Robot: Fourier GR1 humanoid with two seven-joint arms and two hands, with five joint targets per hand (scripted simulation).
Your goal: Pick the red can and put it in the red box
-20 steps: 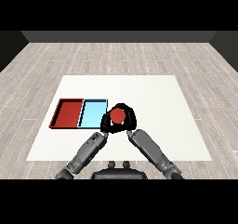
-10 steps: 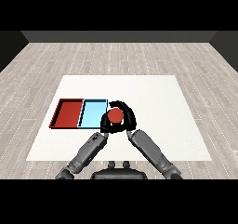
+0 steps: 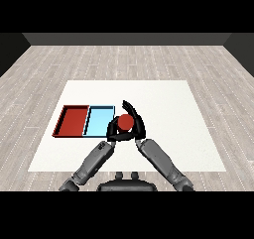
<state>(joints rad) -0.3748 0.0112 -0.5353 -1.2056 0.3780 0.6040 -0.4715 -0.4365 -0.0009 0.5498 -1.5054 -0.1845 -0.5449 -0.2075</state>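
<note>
Curling its fingers round the red can (image 3: 125, 122), the left hand holds it just beside the light blue tray (image 3: 98, 121), the right hand close by with fingers lifting open, so the carry across to the red tray (image 3: 72, 121) remains.

Flat white rectangular desk (image 3: 163, 109) set on a floor of pale grey wood planks (image 3: 124, 64). Two shallow rectangular trays lie directly on the desk's left half, side by side with their long edges touching. Shallow red tray (image 3: 73, 121) is the outer one, nearer the desk's left edge. Shallow light blue tray (image 3: 97, 120) sits just right of it, toward desk centre. Right half of desk shows plain white surface.
</note>
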